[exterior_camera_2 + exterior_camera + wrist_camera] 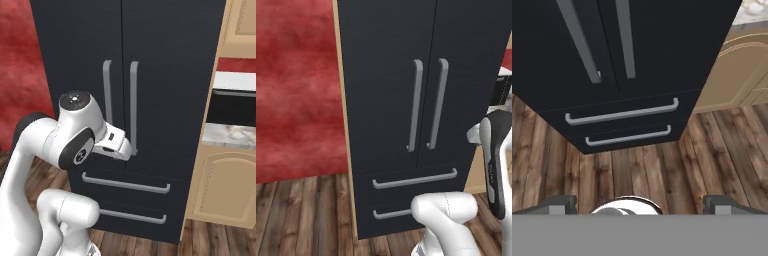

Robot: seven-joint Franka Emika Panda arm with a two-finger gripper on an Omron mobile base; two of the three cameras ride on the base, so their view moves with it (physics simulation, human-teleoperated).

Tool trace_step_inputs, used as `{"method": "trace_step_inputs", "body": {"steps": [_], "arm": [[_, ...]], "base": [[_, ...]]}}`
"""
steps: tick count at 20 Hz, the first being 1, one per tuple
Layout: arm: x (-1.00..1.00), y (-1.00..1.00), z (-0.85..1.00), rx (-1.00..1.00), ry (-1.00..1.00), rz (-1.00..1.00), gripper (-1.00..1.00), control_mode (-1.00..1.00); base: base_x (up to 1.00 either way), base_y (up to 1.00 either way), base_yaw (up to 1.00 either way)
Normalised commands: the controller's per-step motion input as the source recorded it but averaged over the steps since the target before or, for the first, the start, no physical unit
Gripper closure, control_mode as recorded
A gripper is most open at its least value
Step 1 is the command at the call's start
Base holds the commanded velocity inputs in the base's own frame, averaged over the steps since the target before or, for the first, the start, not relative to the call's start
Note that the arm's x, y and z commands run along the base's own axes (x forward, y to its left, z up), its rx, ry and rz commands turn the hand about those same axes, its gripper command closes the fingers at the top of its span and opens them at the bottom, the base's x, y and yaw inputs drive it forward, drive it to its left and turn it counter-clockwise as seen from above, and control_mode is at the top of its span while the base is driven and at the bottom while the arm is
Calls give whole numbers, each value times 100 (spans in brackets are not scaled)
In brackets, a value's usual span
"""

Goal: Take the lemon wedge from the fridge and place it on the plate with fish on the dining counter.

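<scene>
The fridge (406, 100) is a tall black cabinet that stands straight ahead with both doors shut. Two long grey bar handles (120, 100) run down the middle seam, and two drawers (622, 122) with horizontal bars sit below. My gripper (644, 205) hangs open in front of the fridge's lower half, pointing down and forward at the drawers and the floor. It holds nothing between its fingertips (562, 204). In the right base view the hand (120, 144) sits just short of the door handles' lower ends. The lemon wedge, the plate with fish and the dining counter are out of view.
Beige cabinets (225, 185) with a marble top (227, 134) stand against the fridge's right side. A red wall (296, 90) lies to its left. Wooden plank floor (662, 170) stretches between my base and the fridge.
</scene>
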Motion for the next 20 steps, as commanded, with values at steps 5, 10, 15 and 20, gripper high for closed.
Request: {"method": "trace_step_inputs", "body": {"steps": [5, 10, 15, 20], "arm": [[49, 43, 0, -7, -13, 0, -100, -100], [86, 67, 11, -5, -25, 4, -100, -100], [57, 46, 15, -1, -38, 6, -100, -100], [15, 9, 1, 0, -18, 4, -100, -100]], "base": [[0, 0, 0], [0, 0, 0], [0, 0, 0], [0, 0, 0]]}}
